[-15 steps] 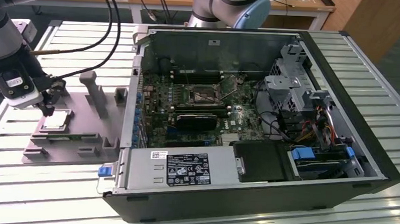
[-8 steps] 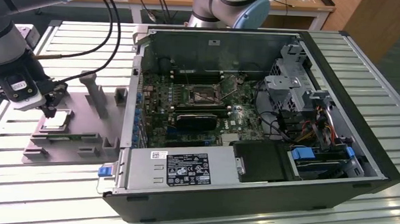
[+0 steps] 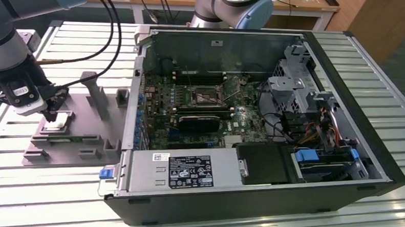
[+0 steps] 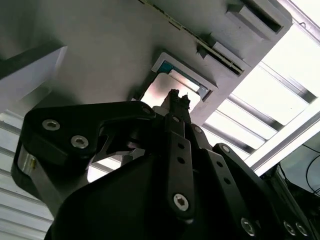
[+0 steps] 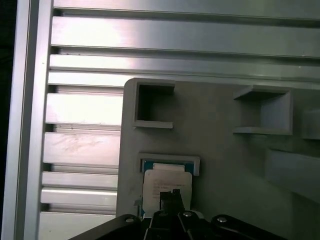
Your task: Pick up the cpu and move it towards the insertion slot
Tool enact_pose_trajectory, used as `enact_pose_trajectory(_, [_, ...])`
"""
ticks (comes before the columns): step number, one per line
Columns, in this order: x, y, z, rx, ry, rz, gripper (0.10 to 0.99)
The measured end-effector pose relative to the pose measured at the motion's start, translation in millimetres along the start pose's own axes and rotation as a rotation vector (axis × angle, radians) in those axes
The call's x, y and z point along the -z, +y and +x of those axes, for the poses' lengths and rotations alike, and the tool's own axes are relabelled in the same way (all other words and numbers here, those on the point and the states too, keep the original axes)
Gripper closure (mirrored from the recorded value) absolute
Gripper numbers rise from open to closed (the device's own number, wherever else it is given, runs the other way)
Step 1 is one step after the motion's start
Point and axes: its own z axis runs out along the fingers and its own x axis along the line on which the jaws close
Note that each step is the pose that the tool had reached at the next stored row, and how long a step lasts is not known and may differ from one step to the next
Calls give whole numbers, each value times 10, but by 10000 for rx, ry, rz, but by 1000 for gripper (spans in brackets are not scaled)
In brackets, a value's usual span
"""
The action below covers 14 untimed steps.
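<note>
CPU (image 5: 166,180) in square pocket (image 5: 170,159) of grey holder (image 5: 220,150), pincer (image 5: 170,196) over it

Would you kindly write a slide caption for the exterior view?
Pincer at the cpu on a grey fixture, beside the computer case housing the insertion slot.

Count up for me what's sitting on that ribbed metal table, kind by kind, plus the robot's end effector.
Open computer case: 1
Grey holder plate: 1
cpu, lying in the holder plate: 1
Green memory stick, on the holder plate: 1
End effector, right over the cpu: 1
Total: 5
</note>
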Motion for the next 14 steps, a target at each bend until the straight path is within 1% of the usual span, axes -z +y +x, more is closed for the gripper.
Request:
enact_pose_trajectory(6, [-82, -3, 22, -44, 0, 1, 984])
enact_pose_trajectory(14, [-87, -2, 23, -48, -2, 0, 984])
